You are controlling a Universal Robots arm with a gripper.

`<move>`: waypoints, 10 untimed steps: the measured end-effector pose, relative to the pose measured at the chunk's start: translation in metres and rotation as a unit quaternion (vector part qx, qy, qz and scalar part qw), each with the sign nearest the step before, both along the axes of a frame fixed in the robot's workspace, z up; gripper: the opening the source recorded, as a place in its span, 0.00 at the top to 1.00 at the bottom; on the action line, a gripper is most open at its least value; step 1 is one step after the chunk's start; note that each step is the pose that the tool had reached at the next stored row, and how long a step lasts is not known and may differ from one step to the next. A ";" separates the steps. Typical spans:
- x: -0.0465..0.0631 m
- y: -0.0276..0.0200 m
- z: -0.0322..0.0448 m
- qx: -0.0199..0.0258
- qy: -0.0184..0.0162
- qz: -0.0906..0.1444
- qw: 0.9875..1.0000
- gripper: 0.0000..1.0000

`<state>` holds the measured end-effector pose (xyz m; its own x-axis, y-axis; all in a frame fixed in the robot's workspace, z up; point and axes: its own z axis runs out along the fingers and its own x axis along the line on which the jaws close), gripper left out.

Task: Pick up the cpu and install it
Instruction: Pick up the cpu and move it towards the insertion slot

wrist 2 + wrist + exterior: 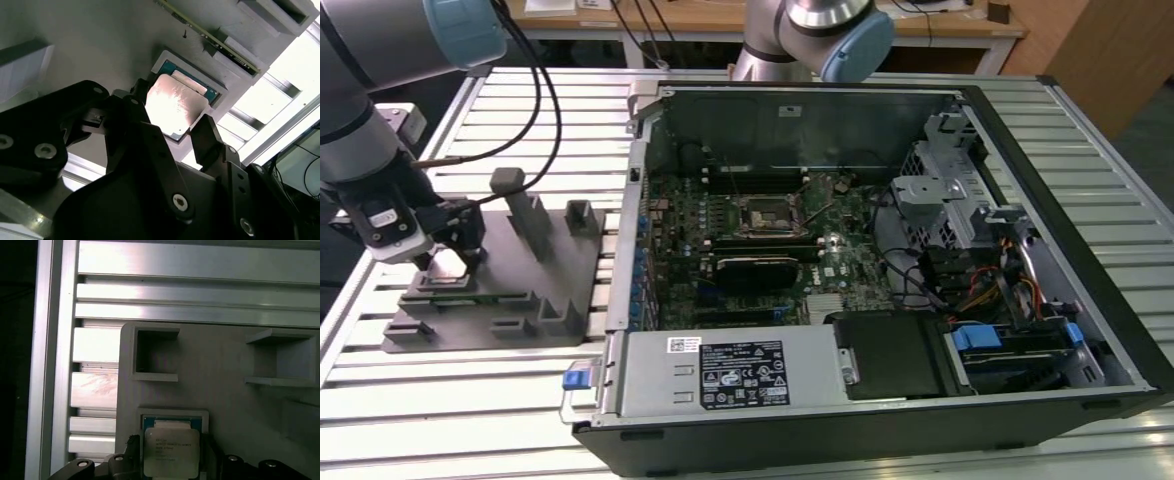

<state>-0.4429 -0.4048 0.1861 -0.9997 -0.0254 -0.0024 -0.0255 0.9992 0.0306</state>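
From my station I see the gripper [172,114] low over the tray, open about as wide as the chip, its black fingers [210,145] standing on opposite sides of the cpu [171,450]. Only slim gaps show in the first wrist view, so I can't swear that neither pad grazes an edge. The cpu lies flat in its square recess on the grey tray [467,335], silver lid up. Glare whitens that lid in the second wrist view, and the gripper's body covers one corner. The first wrist view cuts off the chip's near edge. Just in front of the recess a thin green-edged board [220,40] stands on edge in slotted blocks. In the exterior view the gripper hides nearly all of the chip (I get just a pale patch under the jaws), and the arm [360,100] runs off the frame. The tray sits on the slatted aluminium table [520,110] at about 9 o'clock from the open computer case [814,115]. Its motherboard socket [765,213] lies well apart from the gripper, roughly 3 o'clock from it, and the socket's inside is too small to read.
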 end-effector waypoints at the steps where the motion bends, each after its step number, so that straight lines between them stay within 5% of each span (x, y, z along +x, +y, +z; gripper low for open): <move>1: 0.000 0.0000 0.0001 0.000 0.000 0.000 1.000 0.40; 2: 0.000 0.0000 0.0002 0.000 0.000 0.000 1.000 0.46; 10: 0.000 0.0000 0.0107 0.001 0.000 0.000 1.000 0.47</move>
